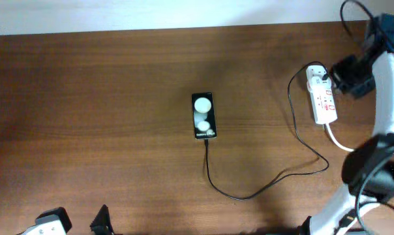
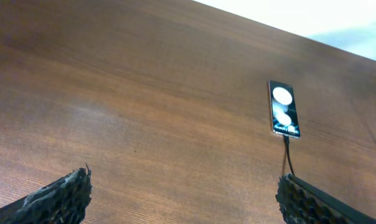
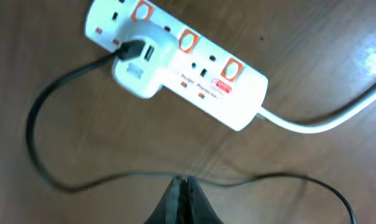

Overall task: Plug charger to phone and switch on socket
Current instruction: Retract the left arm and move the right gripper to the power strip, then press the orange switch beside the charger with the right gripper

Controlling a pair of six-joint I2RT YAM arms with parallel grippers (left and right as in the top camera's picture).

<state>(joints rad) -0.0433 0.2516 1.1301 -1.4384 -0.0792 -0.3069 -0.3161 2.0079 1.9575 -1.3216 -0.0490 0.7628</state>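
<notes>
The phone (image 1: 204,116) lies flat at the table's middle, its glossy face showing two white round patches; it also shows in the left wrist view (image 2: 282,109). The charger (image 1: 269,184), a thin black cable, runs from the phone's near edge in a loop to the white adapter (image 3: 138,65) on the socket (image 1: 323,98). The socket (image 3: 200,74) is a white strip with red marks. My right gripper (image 3: 183,180) is shut and hovers beside the socket, over a stretch of the charger (image 3: 70,81). My left gripper (image 2: 185,205) is open and empty near the front left.
A thick white cord (image 1: 337,140) leaves the socket's near end toward the right arm's base (image 1: 373,170). The table's far edge runs along the top. The left arm (image 1: 76,223) sits at the bottom left corner.
</notes>
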